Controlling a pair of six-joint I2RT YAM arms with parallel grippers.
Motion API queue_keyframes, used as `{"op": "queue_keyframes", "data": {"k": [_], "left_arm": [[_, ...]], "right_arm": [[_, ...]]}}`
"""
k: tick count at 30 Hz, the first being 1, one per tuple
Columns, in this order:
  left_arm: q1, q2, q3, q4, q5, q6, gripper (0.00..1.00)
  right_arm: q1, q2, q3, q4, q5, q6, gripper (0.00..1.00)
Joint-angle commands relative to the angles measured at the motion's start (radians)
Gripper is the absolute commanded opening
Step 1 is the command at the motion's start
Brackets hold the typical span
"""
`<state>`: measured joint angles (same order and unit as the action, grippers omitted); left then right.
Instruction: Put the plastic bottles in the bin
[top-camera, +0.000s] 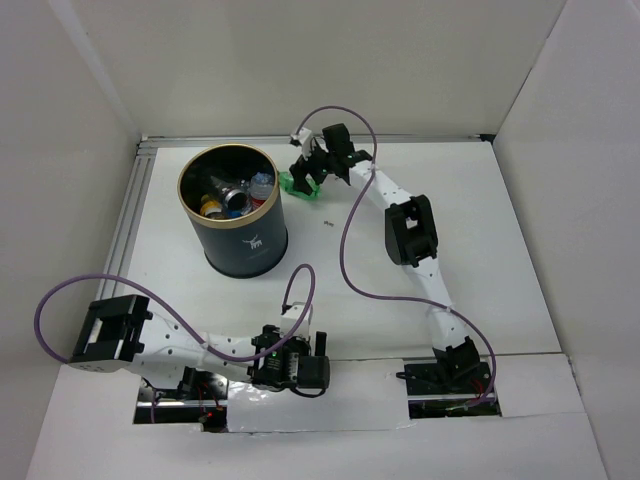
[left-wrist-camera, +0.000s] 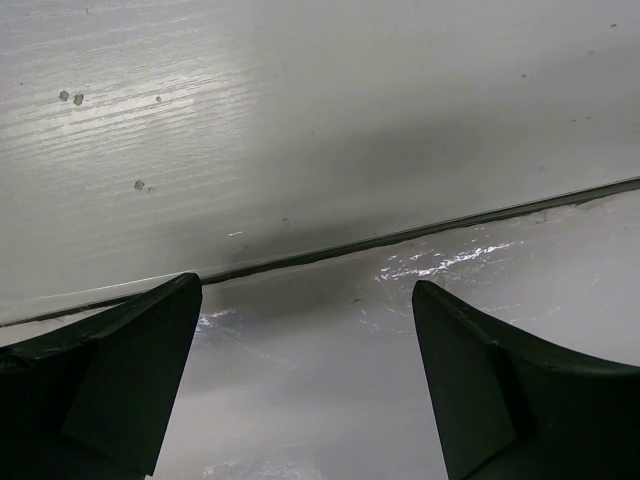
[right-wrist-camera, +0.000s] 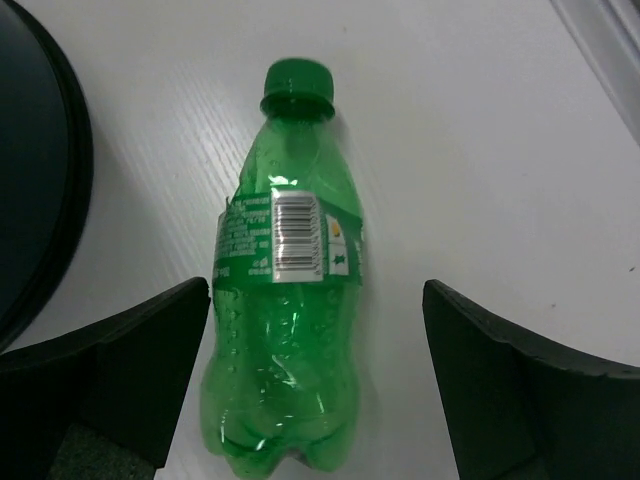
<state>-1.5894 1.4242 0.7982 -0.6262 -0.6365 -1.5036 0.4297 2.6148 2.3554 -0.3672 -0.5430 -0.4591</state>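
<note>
A green plastic bottle (right-wrist-camera: 287, 300) lies on the white table, cap pointing away from my right gripper (right-wrist-camera: 315, 385). The right gripper is open, its fingers either side of the bottle's lower half without touching it. In the top view the bottle (top-camera: 298, 187) lies just right of the bin (top-camera: 243, 248), under the right gripper (top-camera: 312, 172). The bin is a tall black bucket with a gold-tan rim and holds several bottles (top-camera: 262, 184). Its dark wall (right-wrist-camera: 35, 180) shows at the left of the right wrist view. My left gripper (top-camera: 322, 362) is open and empty near the table's front edge.
White walls enclose the table on three sides. A metal rail (top-camera: 128, 215) runs along the left edge. Purple cables loop over both arms. A small dark speck (top-camera: 328, 222) lies right of the bin. The left wrist view shows only bare table and a seam (left-wrist-camera: 400, 235).
</note>
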Motion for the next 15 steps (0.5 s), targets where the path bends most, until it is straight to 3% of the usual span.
{"op": "queue_keyframes", "data": {"k": [1, 3, 7, 8, 11, 12, 15], "left_arm": [[-0.006, 0.01, 0.038, -0.001, -0.02, -0.041, 0.99], [-0.006, 0.01, 0.038, -0.001, -0.02, -0.041, 0.99], [-0.006, 0.01, 0.047, -0.023, -0.029, -0.041, 0.99], [-0.006, 0.01, 0.056, -0.023, -0.038, -0.041, 0.99], [-0.006, 0.001, 0.067, -0.032, -0.048, -0.041, 0.99], [-0.006, 0.001, 0.067, -0.041, -0.048, -0.041, 0.99], [-0.015, -0.008, 0.076, -0.064, -0.048, -0.061, 0.99]], "right_arm": [[0.011, 0.007, -0.041, -0.041, 0.009, -0.051, 0.93], [0.011, -0.002, -0.062, -0.065, 0.009, -0.065, 0.89], [0.011, -0.036, -0.103, -0.117, -0.031, -0.096, 0.72], [0.011, -0.047, -0.113, -0.127, -0.04, -0.108, 0.62], [0.001, -0.099, -0.123, -0.153, -0.08, -0.121, 0.45], [-0.011, -0.119, -0.123, -0.163, -0.115, -0.11, 0.33], [-0.043, -0.226, -0.133, -0.151, -0.161, -0.03, 0.23]]}}
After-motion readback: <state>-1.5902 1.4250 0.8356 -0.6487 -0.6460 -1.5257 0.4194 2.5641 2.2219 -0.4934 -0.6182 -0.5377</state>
